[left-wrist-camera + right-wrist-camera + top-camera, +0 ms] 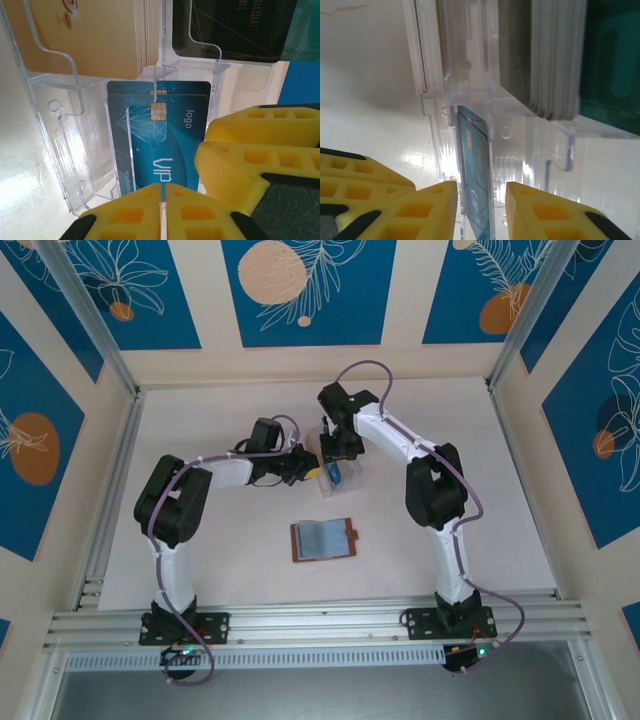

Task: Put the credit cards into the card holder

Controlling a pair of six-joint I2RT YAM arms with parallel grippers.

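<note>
Judging blue card (472, 165) thin, stiff, slick: right jaws are straddling its edge half-open; left jaws are sitting shut, empty.

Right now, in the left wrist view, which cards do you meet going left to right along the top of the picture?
cream cards → black card → teal card. The blue VIP card sits lower and spans the first two, so it is left out.
</note>
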